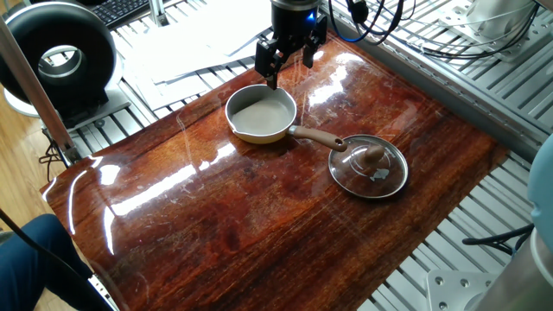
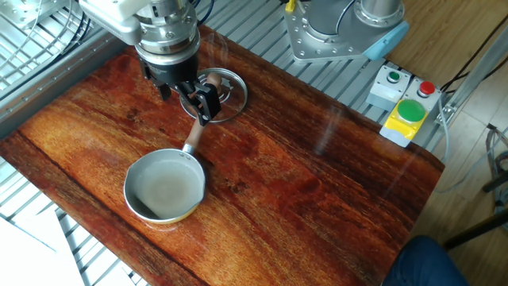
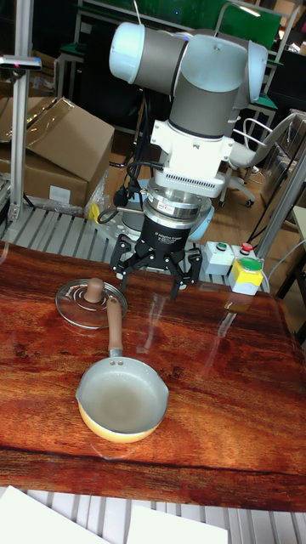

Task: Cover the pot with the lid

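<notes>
The cream-yellow pot (image 1: 261, 114) (image 2: 164, 187) (image 3: 121, 398) stands uncovered on the wooden table, its pale inside bare and its brown handle (image 1: 318, 136) pointing at the lid. The glass lid (image 1: 368, 166) (image 3: 89, 304) lies flat on the table just past the handle's end, brown knob (image 1: 373, 155) up. In the other fixed view the lid (image 2: 230, 89) is partly hidden behind the fingers. My gripper (image 1: 289, 66) (image 2: 186, 97) (image 3: 151, 277) hangs open and holds nothing. It hovers above the table, apart from the pot and the lid.
A button box (image 2: 405, 111) (image 3: 242, 276) with green and red buttons sits at the table's edge by the robot base (image 2: 341, 28). A black round fan (image 1: 60, 56) and papers (image 1: 190, 43) lie beyond the table. A blue-clad person (image 1: 34, 259) is at one corner.
</notes>
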Controlling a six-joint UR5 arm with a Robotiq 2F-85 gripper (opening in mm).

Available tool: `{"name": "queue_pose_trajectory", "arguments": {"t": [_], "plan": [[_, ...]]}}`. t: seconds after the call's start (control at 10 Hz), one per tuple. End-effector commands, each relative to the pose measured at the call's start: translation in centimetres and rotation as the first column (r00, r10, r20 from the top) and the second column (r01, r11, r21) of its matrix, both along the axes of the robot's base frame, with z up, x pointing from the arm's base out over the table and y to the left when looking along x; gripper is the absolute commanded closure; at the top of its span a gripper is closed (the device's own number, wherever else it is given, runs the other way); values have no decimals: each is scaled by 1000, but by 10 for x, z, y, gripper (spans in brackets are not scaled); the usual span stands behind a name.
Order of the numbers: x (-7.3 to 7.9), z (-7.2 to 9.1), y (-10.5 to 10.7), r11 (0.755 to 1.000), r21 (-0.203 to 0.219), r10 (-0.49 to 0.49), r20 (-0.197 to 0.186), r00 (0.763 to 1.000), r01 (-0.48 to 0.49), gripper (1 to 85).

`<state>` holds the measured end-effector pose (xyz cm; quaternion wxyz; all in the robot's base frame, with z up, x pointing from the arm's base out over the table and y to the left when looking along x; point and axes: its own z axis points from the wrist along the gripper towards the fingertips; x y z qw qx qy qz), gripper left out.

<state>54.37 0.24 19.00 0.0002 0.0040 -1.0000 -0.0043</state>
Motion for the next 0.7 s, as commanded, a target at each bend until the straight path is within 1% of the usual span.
{"name": "queue_pose_trajectory", "arguments": {"t": [0.0, 0.1, 0.2, 0.3, 0.6], "plan": [[86, 15, 42, 911, -7, 387, 359, 850, -412, 843], [86, 6, 49, 917, -6, 376, 341, 861, -398, 843], [91, -3, 48, 917, -33, 386, 324, 864, -398, 843], [93, -8, 51, 917, -39, 387, 321, 864, -396, 843], [93, -8, 51, 914, -42, 394, 322, 861, -403, 843]]}}
